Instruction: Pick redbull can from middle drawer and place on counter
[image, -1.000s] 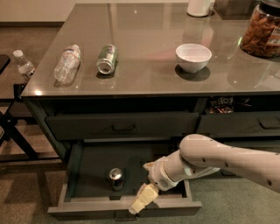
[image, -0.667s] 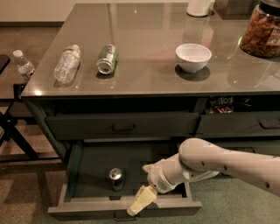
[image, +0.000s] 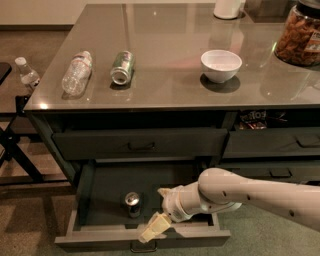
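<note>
My claw (image: 154, 215) is spread open and empty inside the pulled-out middle drawer (image: 100, 187), below the tabletop (image: 165, 85) front edge. The redbull can (image: 132, 204) stands upright just beside it, toward the left edge.

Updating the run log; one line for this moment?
gripper open, over middle drawer, right of redbull can | can upright, ungrasped | placement pending

White rounded arm (image: 260, 192); seemingly cream pincer (image: 155, 213) above drawer (image: 100, 192)

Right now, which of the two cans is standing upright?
The redbull can in the middle drawer, left of the end effector; the green can lies sideways on the counter.
</note>
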